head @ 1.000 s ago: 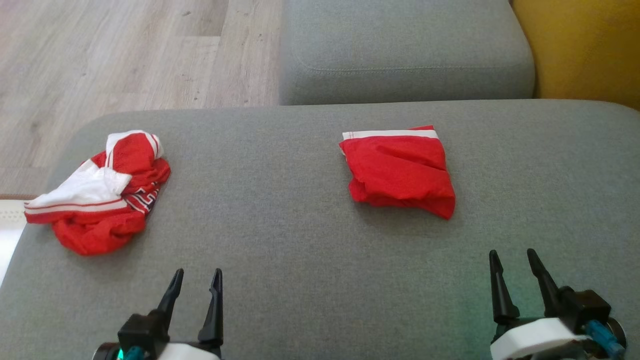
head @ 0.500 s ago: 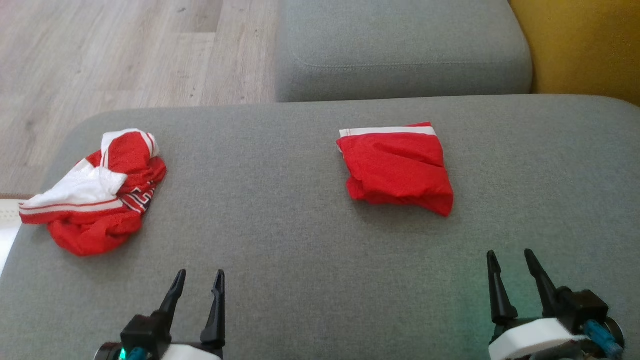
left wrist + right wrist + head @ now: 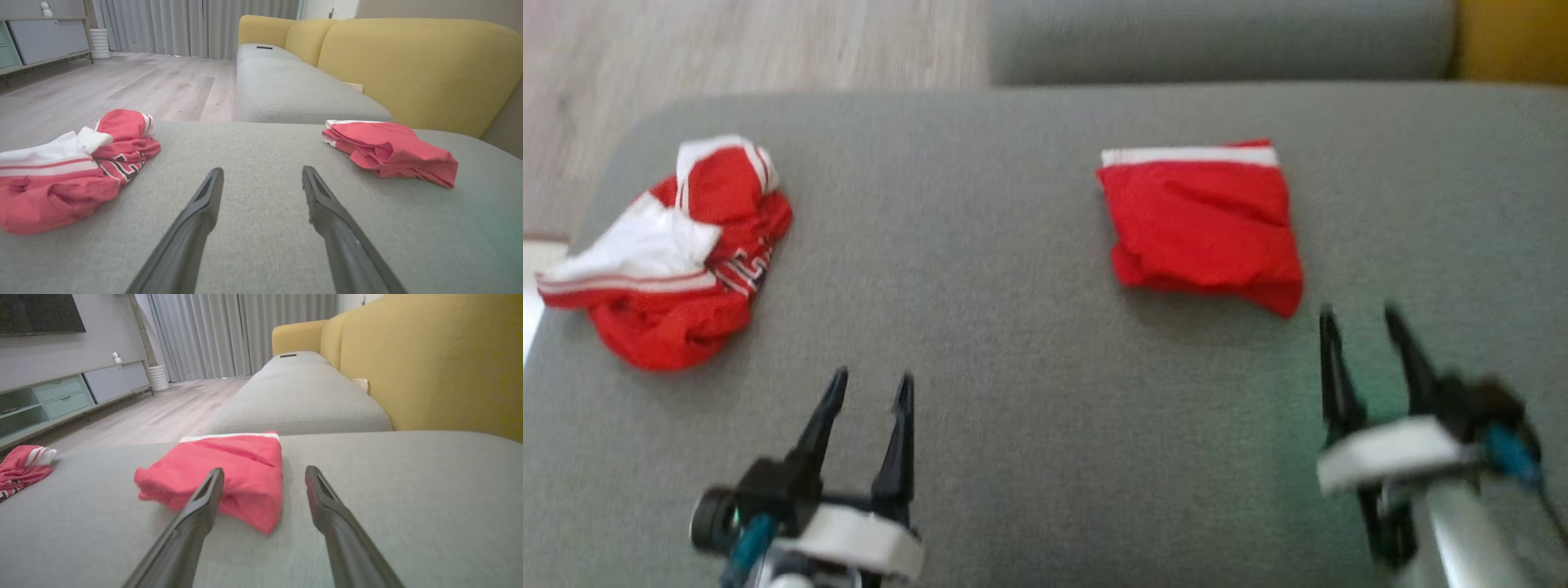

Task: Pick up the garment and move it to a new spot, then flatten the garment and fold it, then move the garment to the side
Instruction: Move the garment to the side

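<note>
Left gripper (image 3: pixel 872 376) and right gripper (image 3: pixel 1360 313) hover open and empty over the grey cushion (image 3: pixel 1013 327), where the crumpled garment (image 3: pixel 670 261) at its left end, probably light and limp, invites a pinch at its white hem (image 3: pixel 621 282).

Red garment (image 3: pixel 1205 224), grey cushion (image 3: pixel 1013 343)

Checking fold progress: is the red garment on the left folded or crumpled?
Crumpled: the left garment lies bunched in a heap, white and red cloth twisted together.
</note>
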